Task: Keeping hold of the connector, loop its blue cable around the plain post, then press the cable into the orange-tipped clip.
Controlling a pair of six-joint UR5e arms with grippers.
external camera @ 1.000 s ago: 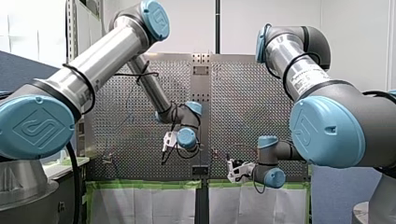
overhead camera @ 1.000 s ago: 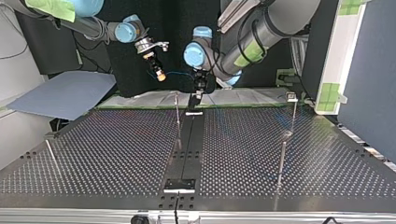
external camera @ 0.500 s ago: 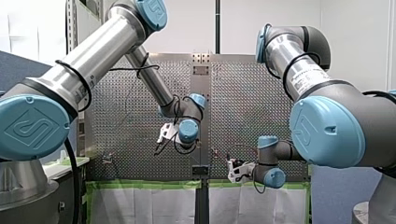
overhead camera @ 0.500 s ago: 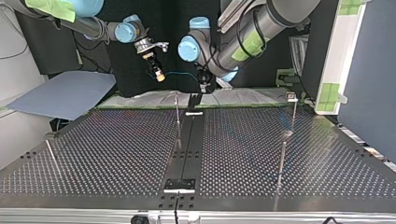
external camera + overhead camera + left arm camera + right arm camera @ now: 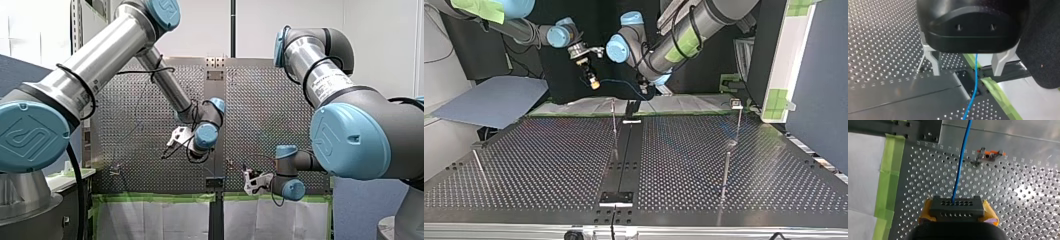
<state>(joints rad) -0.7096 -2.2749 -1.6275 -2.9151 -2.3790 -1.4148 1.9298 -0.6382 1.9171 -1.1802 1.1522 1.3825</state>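
Note:
My right gripper (image 5: 957,213) is shut on the black connector (image 5: 957,206), with its yellow pads on both sides. The blue cable (image 5: 961,162) runs from the connector out over the perforated plate. The orange-tipped clip (image 5: 989,154) stands on the plate beyond it, beside the cable and apart from it. My left gripper (image 5: 966,66) is open. The blue cable (image 5: 975,80) passes loosely between its metal fingers (image 5: 932,60) without being pinched. In the top view my right gripper (image 5: 593,81) holds the connector above the table's far edge, and the cable (image 5: 616,80) sags across to my left gripper (image 5: 644,92).
Thin upright rods stand on the table (image 5: 549,165): one near the centre strip (image 5: 614,127), two at the top view's right (image 5: 726,170), one at its left (image 5: 479,167). Green tape (image 5: 889,175) and white sheet line the table's edge under the grippers.
My left arm has swung its wrist up and toward the top view's left, and the gripper tilted. My right gripper with the connector shifted slightly; the cable hangs differently.

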